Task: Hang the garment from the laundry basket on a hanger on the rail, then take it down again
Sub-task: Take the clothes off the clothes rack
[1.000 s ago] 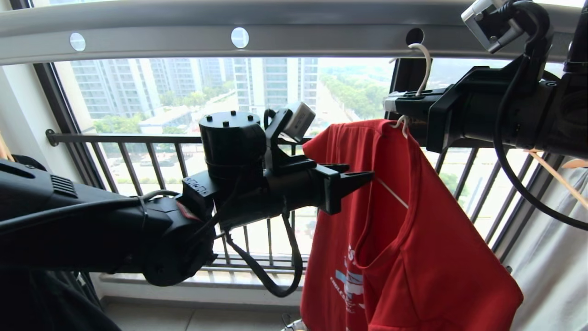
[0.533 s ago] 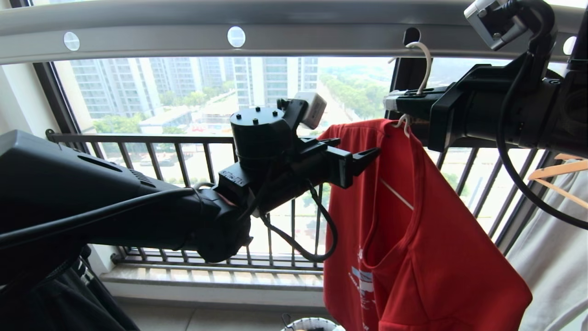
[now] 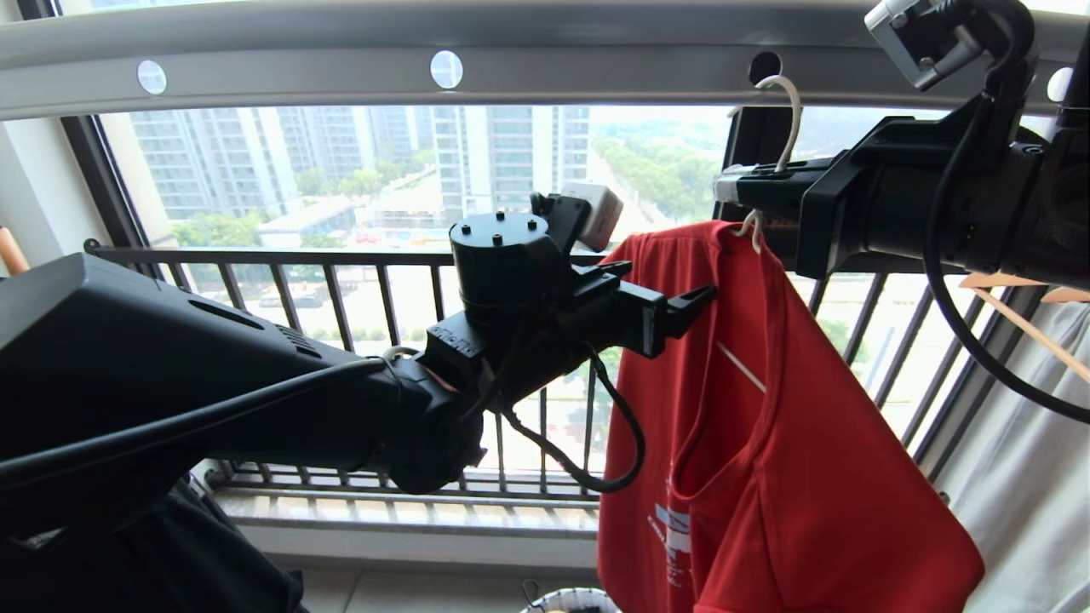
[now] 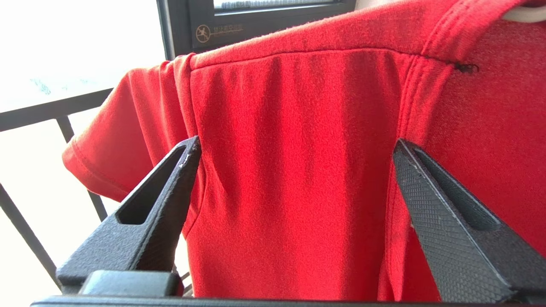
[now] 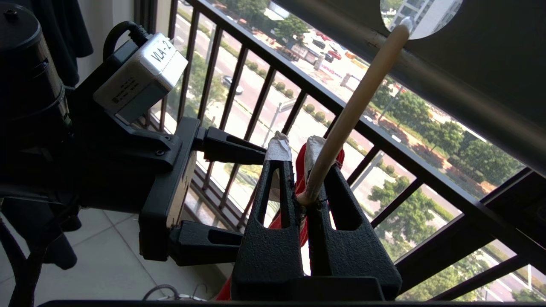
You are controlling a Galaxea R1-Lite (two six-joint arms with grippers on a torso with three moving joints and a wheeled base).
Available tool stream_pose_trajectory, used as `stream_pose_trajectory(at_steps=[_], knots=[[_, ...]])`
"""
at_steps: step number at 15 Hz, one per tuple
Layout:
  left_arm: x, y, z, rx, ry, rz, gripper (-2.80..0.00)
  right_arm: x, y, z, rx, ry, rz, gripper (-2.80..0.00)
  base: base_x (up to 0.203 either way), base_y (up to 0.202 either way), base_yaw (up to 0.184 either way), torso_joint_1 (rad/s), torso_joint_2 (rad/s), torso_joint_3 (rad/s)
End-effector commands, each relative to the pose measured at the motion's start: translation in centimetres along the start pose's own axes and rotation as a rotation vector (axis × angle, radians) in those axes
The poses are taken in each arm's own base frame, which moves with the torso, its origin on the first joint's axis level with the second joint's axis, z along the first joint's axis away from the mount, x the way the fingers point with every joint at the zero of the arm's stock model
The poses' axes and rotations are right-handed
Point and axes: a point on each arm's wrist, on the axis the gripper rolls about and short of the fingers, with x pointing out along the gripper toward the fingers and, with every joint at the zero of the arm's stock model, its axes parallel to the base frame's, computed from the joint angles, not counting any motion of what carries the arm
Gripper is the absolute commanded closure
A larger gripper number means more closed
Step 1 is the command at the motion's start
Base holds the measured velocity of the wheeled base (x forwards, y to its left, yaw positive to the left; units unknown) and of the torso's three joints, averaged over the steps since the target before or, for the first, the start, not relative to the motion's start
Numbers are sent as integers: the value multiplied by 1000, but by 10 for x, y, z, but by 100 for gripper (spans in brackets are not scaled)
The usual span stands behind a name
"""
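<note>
Now the left hand (image 3: 681, 294) is spreading wide and moving in toward the garment (image 3: 766, 443), which is hanging free on the hanger (image 3: 788, 119) hooked in the rail (image 3: 545, 60); the right hand (image 5: 298, 149) is staying pinched on the hanger's neck, so hanging looks done.

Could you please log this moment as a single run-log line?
left gripper: open at garment shoulder | right gripper: shut on hanger neck | hanger hook: in rail hole
</note>
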Motion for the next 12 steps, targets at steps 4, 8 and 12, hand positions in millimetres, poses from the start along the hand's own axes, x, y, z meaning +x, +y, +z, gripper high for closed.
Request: stream_pose_trajectory(at_steps=[4,8,12], knots=[[-11,-9,14,3,-61,-23,-280,-3,0,2,-4,-9,-1,0,0,0,0,0,0,0],[-6,-11,14,7,-70,-24,-280,-7,0,6,-6,-21,-2,0,0,0,0,0,0,0],[4,-7,16,17,-84,-2,-280,-11,1,8,-9,-32,-2,0,0,0,0,0,0,0]])
